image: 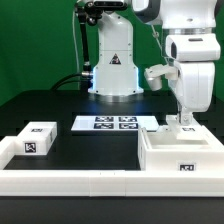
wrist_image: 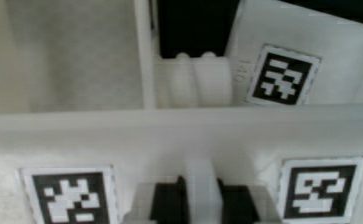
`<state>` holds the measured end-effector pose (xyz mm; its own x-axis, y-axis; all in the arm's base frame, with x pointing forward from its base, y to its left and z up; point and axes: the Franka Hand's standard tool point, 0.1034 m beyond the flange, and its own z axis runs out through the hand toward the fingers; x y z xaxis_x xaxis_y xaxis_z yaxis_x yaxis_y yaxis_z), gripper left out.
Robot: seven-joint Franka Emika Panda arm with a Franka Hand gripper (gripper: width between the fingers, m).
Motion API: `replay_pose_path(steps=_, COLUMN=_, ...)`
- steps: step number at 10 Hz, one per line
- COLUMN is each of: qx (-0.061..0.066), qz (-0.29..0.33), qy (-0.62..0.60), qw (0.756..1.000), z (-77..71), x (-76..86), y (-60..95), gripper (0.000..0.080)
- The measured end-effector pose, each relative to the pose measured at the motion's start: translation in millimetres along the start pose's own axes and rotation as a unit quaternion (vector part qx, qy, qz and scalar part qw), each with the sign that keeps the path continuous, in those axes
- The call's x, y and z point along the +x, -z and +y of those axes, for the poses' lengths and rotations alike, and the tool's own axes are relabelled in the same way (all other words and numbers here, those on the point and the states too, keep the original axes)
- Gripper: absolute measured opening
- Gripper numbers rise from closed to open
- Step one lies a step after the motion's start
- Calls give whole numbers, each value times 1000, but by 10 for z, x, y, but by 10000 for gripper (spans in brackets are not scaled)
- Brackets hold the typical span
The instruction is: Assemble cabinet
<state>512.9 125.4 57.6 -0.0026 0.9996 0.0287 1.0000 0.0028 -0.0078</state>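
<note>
A white plastic cabinet (image: pixel 168 158), probably stiff and light, sits on the black tabletop (image: pixel 50 105) at the exterior view's right, the end effector (image: pixel 185 122) closed on its rim, spread nearly shut; its thin walls should suit gripping

Exterior view: bright, diffuse illumination. The white cabinet (image: pixel 160 158) is close to overexposed against the black table (image: pixel 50 110), where shadows are faint and soft-edged. A bluish glow spreads around the arm's base (image: pixel 112 85) at upper centre. Resolution is coarse throughout. Wrist view: very close range and markedly out of focus. The edges of the tag (wrist_image: pixel 284 75) smear, white faces wash out, and the gap (wrist_image: pixel 196 38) reads as plain black.
</note>
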Motion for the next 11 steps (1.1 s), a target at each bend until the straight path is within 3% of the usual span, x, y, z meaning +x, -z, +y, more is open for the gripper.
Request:
replay_pose_path(steps=3, qx=-5, qz=3, qy=-8, qw=1000, z=339, x=-2, y=14, gripper=63)
replay_pose_path(steps=6, qx=-1, qz=2, qy=-15, qw=1000, z=617, x=1, y=27, gripper=64)
replay_pose_path(steps=8, qx=4, qz=1, qy=-16, qw=1000, z=712, x=-4, y=24, gripper=64)
replay_pose_path(steps=9, qx=14, qz=-2, qy=-15, qw=1000, z=714, x=-6, y=4, gripper=64)
replay_pose_path(steps=11, qx=18, qz=-4, qy=-12, qw=1000, z=715, x=-3, y=5, gripper=64)
